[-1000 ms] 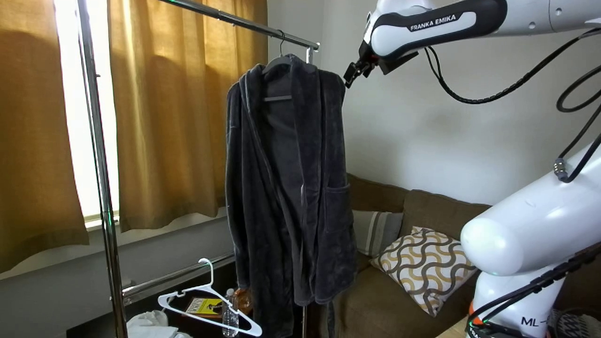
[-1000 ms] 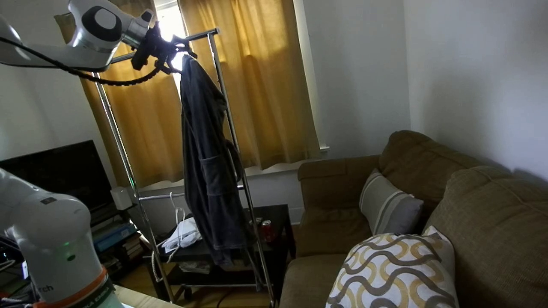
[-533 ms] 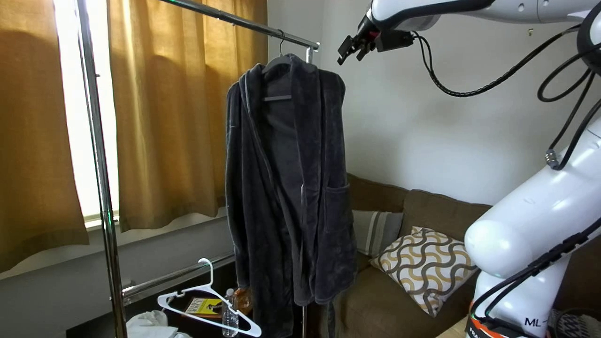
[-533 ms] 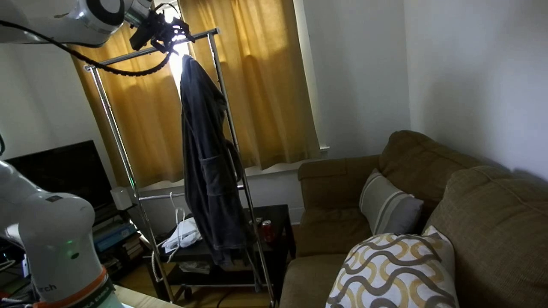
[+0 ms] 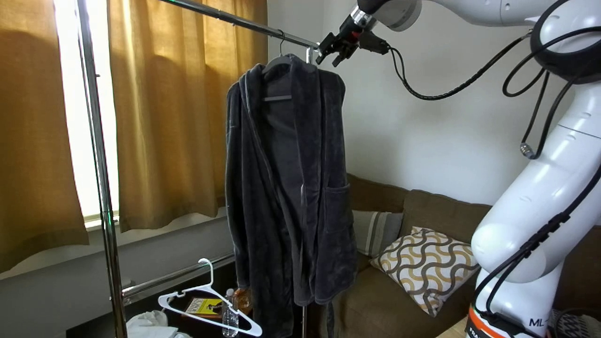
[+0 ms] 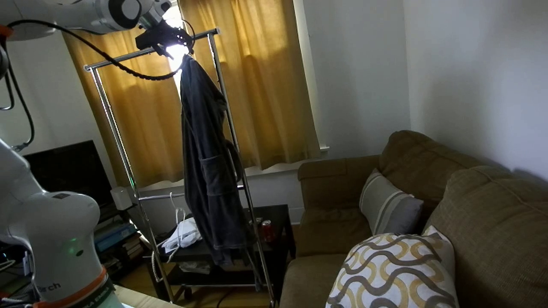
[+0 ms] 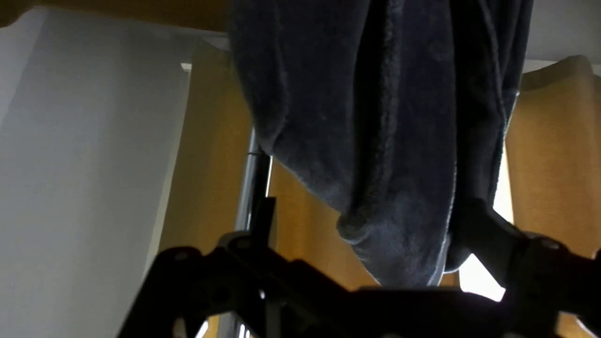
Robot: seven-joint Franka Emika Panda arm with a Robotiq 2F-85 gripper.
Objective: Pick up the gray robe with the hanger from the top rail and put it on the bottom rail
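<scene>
The gray robe [image 5: 291, 188] hangs from the top rail [image 5: 235, 19], near one end. It also shows in an exterior view [image 6: 209, 162] and the wrist view [image 7: 319, 94]. Its hanger [image 5: 277, 62] shows at the collar, with the hook over the rail. My gripper [image 5: 327, 61] is above the robe's shoulder near the rail's end, tilted downward, apart from the robe. In the wrist view the gripper [image 7: 370, 204] has its fingers wide apart, with the robe seen beyond them. The gripper [image 6: 182, 48] is dark against the window. The bottom rail [image 5: 164, 280] is partly hidden behind the robe.
A white plastic hanger [image 5: 210, 283] hangs on the bottom rail. A shiny rack pole [image 5: 101, 164] stands at the near end. A low black table [image 6: 278, 214] holds white cloth [image 6: 186, 233] and a red can [image 6: 268, 231]. A brown couch [image 6: 338, 188] stands beside the rack.
My gripper has risen from beside the robe's shoulder and then moved across toward the top rail's end. The robe, hanger and rack have not moved.
</scene>
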